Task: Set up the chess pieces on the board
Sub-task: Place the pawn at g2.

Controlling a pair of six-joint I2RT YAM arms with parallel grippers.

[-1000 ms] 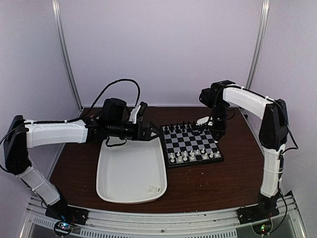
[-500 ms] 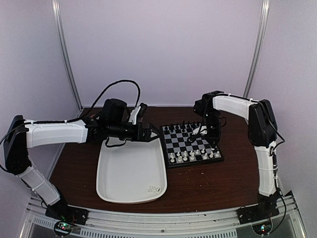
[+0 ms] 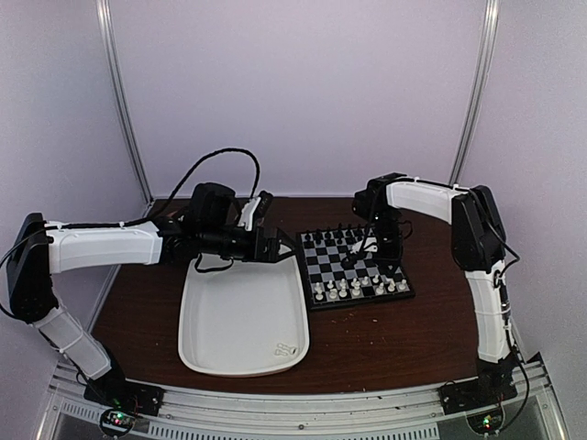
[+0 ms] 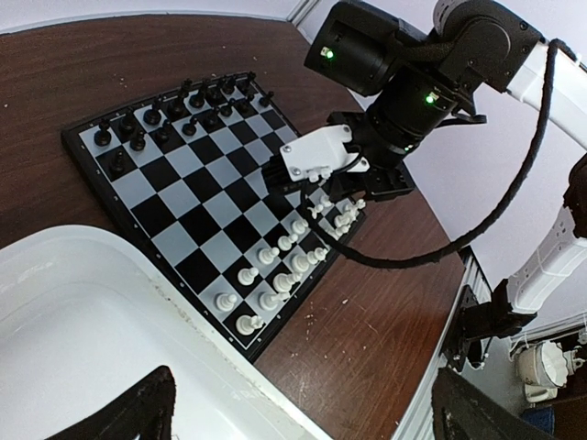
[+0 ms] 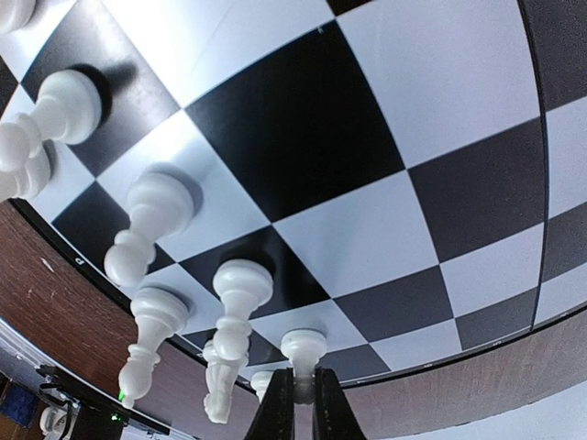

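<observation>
The board (image 3: 341, 259) lies right of the tray, with black chessmen (image 3: 332, 237) along its far rows and white chess pieces (image 3: 356, 289) along its near rows. My right gripper (image 5: 295, 403) is shut on the head of a small white pawn (image 5: 304, 350). The pawn's base sits at a pale square near the board's rim (image 5: 477, 353), beside other white pieces (image 5: 234, 312). Seen from above, the right gripper (image 3: 359, 259) hangs over the board's right half. My left gripper (image 3: 275, 246) is open and holds nothing, above the tray's far right corner. Its dark fingers (image 4: 128, 412) frame the board (image 4: 183, 206).
A large white tray (image 3: 229, 312) lies left of the board, with two loose white pieces (image 3: 286, 348) near its front right corner. The tray's rim (image 4: 211, 339) nearly touches the board's edge. Brown tabletop (image 3: 385, 339) surrounds both.
The right arm has swung left and down from the board's far right corner to over its right half, still shut on the pawn. The left arm has not moved.
</observation>
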